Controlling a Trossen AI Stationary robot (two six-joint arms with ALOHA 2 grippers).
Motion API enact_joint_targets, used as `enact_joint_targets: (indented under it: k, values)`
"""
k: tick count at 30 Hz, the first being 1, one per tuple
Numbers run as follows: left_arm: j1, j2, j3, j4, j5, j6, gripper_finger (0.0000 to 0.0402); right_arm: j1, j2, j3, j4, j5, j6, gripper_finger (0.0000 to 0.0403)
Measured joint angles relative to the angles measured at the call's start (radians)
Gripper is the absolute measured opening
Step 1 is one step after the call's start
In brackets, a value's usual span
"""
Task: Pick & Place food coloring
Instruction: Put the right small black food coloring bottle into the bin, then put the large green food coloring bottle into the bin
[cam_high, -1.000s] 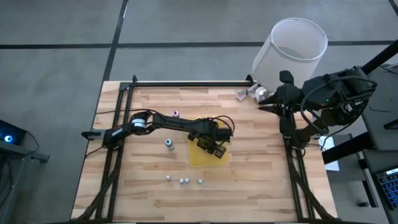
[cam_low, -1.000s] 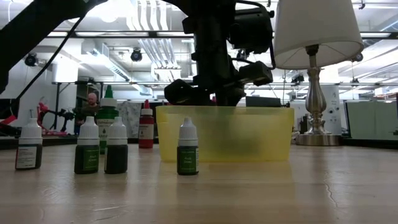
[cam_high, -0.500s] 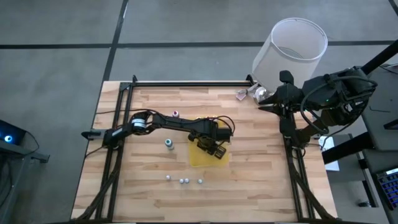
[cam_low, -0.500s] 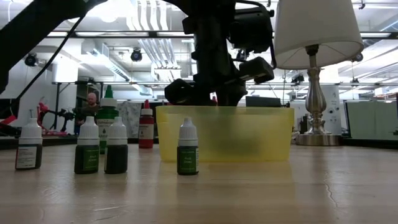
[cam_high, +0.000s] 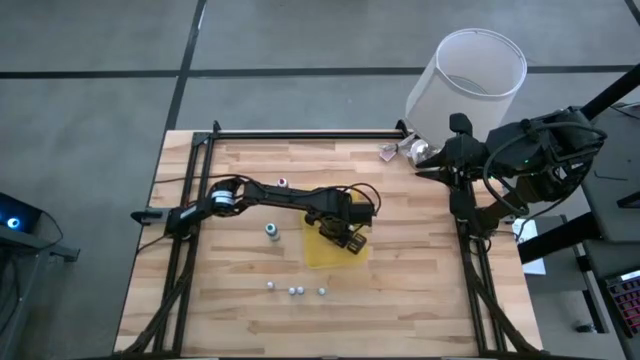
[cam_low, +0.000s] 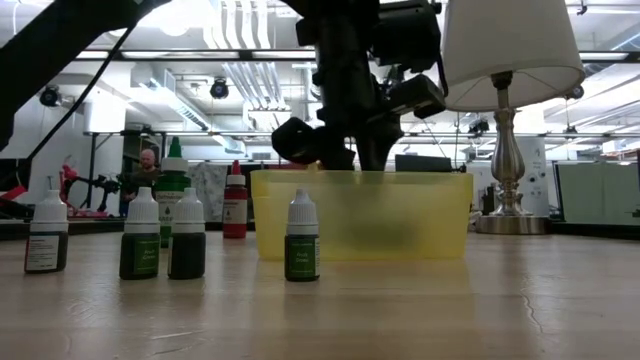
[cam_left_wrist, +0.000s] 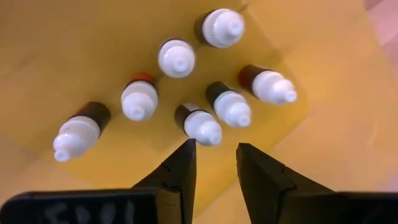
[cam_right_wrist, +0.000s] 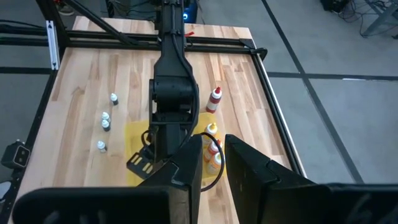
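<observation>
The food coloring bottles (cam_left_wrist: 202, 124) are tiny dark bottles with white caps. Several stand upright on the floor of the yellow bin (cam_high: 335, 248), which is translucent in the low view (cam_low: 400, 215). My left gripper (cam_left_wrist: 214, 146) hangs open just above them, fingers pointing down, touching none. More bottles stand on the wood: four in a row (cam_high: 293, 291) near the table's near edge, a teal one (cam_high: 271, 231) and a pink one (cam_high: 282, 182). My right gripper (cam_right_wrist: 214, 149) waits open at the far right corner (cam_high: 432, 158).
A table lamp with a white shade (cam_high: 470, 80) stands at the far right corner beside my right arm. In the low view, loose bottles (cam_low: 140, 235) stand left of and in front of the bin. Bare wood lies to the right of the bin.
My left gripper has risen a little above the yellow bin, staying over the same spot. The bottles in the bin and on the table have kept still.
</observation>
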Motion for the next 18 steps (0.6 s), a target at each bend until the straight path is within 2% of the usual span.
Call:
enact_joint_targets:
  k: [18]
  values:
    - [0.001, -0.017, 0.028, -0.117, -0.003, 0.035, 0.0087, 0.0, 0.0, 0.0, 0.0, 0.0, 0.003, 0.0059]
